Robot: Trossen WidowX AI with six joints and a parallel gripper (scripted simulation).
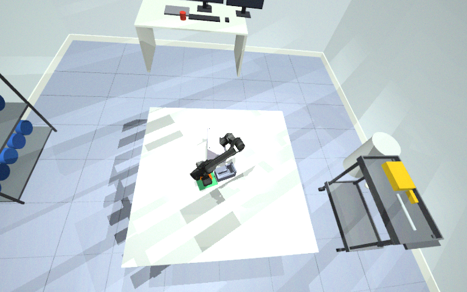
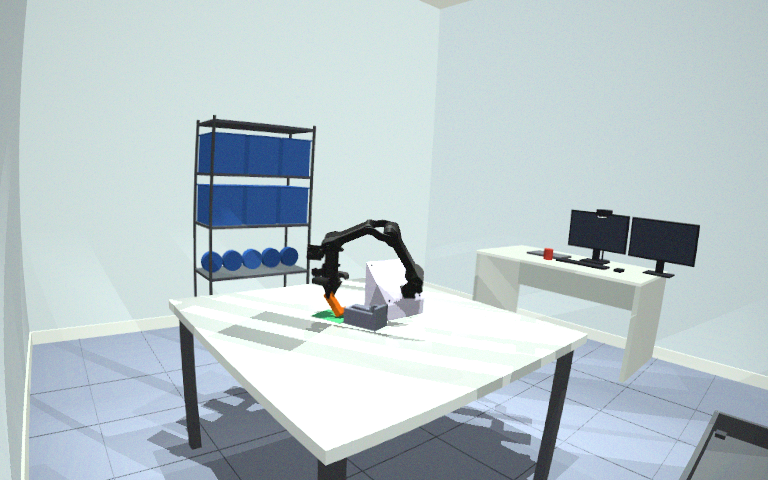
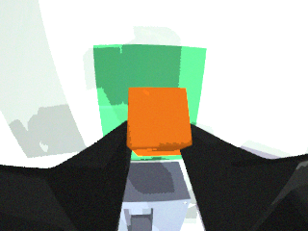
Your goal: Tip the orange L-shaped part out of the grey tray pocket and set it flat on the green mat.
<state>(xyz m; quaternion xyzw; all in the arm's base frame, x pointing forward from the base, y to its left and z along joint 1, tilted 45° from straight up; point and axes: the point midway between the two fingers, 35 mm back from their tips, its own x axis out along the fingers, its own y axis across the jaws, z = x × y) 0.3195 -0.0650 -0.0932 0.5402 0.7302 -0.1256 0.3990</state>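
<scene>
My gripper (image 2: 329, 287) (image 3: 154, 126) is shut on the orange L-shaped part (image 1: 210, 176) (image 2: 333, 305) (image 3: 160, 118). The part hangs slanted from the fingers, with its lower end close over the green mat (image 1: 200, 185) (image 2: 323, 314) (image 3: 122, 73). I cannot tell whether that end touches the mat. The grey tray (image 1: 230, 171) (image 2: 365, 315) stands beside the mat on the white table, and its pocket shows dark and open. In the wrist view the part's orange face fills the gap between the two dark fingers, with the mat behind it.
The arm's base (image 2: 411, 291) and a white wedge-shaped block (image 2: 377, 288) stand just behind the tray. The white table (image 1: 241, 220) (image 2: 396, 362) stretches wide around them. A shelf with blue boxes (image 2: 253, 192), a desk with monitors (image 2: 572, 271) and a cart (image 1: 385, 202) stand off the table.
</scene>
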